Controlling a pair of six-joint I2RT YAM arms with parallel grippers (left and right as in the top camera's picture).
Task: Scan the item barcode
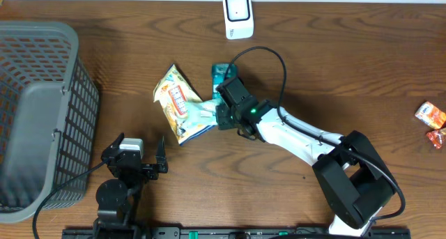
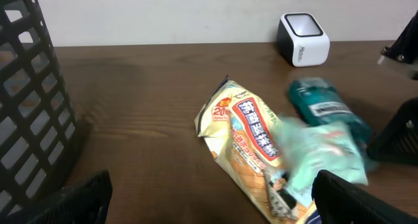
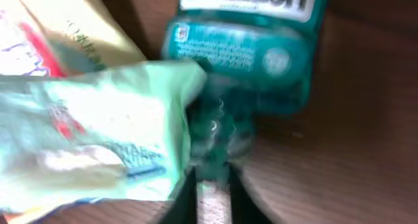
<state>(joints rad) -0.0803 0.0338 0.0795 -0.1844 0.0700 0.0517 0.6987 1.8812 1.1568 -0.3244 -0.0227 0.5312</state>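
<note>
A pale green packet (image 1: 203,113) lies on the table, overlapping a yellow snack bag (image 1: 178,99). A teal mouthwash bottle (image 1: 221,73) lies just behind them. My right gripper (image 1: 221,116) is at the packet's right edge. In the right wrist view its fingers (image 3: 188,201) stand nearly together, and my right gripper (image 3: 212,198) is closing just beside the edge of the green packet (image 3: 98,139), just below the bottle (image 3: 251,41). The white barcode scanner (image 1: 238,16) stands at the table's far edge. My left gripper (image 1: 139,155) rests open near the front, holding nothing.
A grey mesh basket (image 1: 35,113) fills the left side. Two orange wrapped sweets (image 1: 430,113) lie at the far right edge. In the left wrist view the snack bag (image 2: 245,136), packet (image 2: 320,149) and scanner (image 2: 302,39) lie ahead of my left gripper (image 2: 209,211).
</note>
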